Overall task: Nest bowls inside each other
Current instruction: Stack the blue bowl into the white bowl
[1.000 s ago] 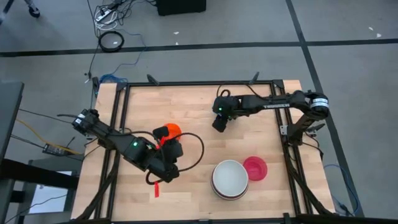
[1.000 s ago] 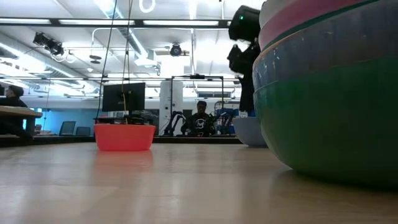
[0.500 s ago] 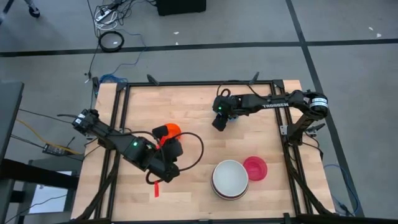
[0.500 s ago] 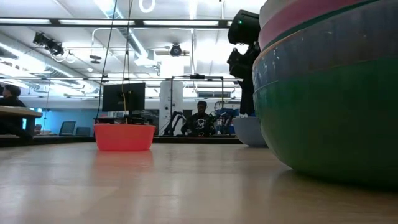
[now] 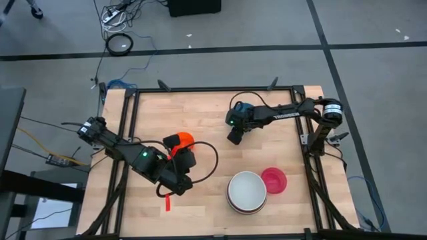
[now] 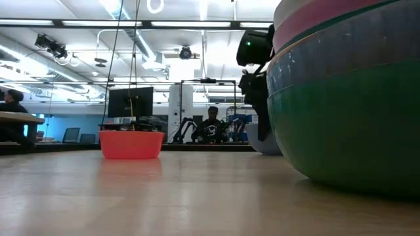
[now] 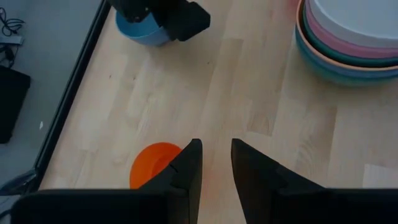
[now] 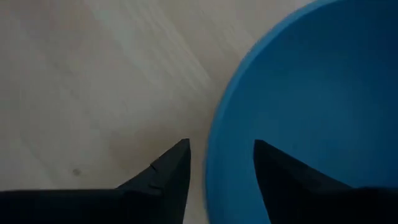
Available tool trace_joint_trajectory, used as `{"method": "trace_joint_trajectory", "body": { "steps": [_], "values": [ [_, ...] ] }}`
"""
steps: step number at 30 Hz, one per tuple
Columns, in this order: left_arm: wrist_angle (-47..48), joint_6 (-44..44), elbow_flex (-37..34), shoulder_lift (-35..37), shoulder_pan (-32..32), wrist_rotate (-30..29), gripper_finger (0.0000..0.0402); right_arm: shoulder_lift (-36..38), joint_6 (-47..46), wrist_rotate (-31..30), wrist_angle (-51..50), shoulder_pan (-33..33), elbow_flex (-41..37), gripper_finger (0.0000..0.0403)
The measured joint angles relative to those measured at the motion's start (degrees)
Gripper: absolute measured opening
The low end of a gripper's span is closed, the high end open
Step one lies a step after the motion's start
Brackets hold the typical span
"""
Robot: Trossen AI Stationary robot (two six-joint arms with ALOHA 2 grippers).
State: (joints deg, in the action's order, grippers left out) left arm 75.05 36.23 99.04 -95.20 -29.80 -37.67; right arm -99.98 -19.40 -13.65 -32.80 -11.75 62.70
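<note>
Blue bowl (image 8: 311, 93) rim runs right between your right pincer (image 8: 221, 163) fingers, which stand apart, one inside the wall, one outside, at the desk's (image 5: 200, 113) far middle. Your left pincer (image 7: 214, 163), slightly parted and empty, waits farther off beside the small orange bowl (image 7: 152, 163).

The left end effector (image 7: 214, 163) hangs over the wooden desk (image 7: 249, 93), its 2 fingers slightly apart with nothing between them. An orange bowl (image 7: 152, 163) lies just beside one finger. Farther ahead are a stack of bowls (image 7: 348, 43) and a blue bowl (image 7: 143, 32) under the other arm (image 7: 165, 14).
</note>
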Motion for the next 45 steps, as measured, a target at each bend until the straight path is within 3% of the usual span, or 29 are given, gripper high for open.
{"method": "trace_joint_trajectory", "body": {
  "steps": [3,7,13,20,24,27,31,36,41,45],
  "values": [
    [0.0,0.0,0.0,0.0,0.0,0.0,0.0094,-0.9,1.3,-0.6,0.0,-0.3,0.0,0.0114],
    [0.1,0.0,0.0,0.0,0.0,-0.1,0.0094,-0.4,6.0,-0.3,-1.1,-0.5,0.0,0.0016],
    [0.7,0.0,0.0,0.0,0.0,-0.6,0.0094,10.7,6.8,-6.6,-12.1,2.6,1.9,0.0003],
    [1.6,0.2,0.0,0.0,0.0,-2.4,0.0094,32.8,0.8,5.0,-11.1,18.5,3.6,0.0001],
    [2.0,0.4,0.0,0.0,0.0,-2.9,0.0094,38.2,-6.4,7.7,-7.4,32.5,3.6,0.0001],
    [3.3,0.8,0.0,0.0,0.1,-4.6,0.0094,37.8,-9.5,7.7,-2.5,42.5,3.6,0.0001],
    [8.7,4.9,0.0,-0.1,0.6,-11.9,0.0094,34.2,-12.6,7.7,2.2,49.5,3.6,0.0],
    [15.2,10.6,0.0,-0.1,2.7,-14.6,0.0094,26.5,-14.5,7.2,3.0,51.1,3.6,0.0],
    [14.2,9.2,-2.1,-0.1,4.3,-12.3,0.0094,20.1,-14.0,7.1,1.6,50.4,3.5,0.0004],
    [14.3,9.2,-5.4,-0.1,4.7,-10.4,0.0094,17.6,-14.0,7.1,1.4,50.0,3.5,0.0032]
  ]
}}
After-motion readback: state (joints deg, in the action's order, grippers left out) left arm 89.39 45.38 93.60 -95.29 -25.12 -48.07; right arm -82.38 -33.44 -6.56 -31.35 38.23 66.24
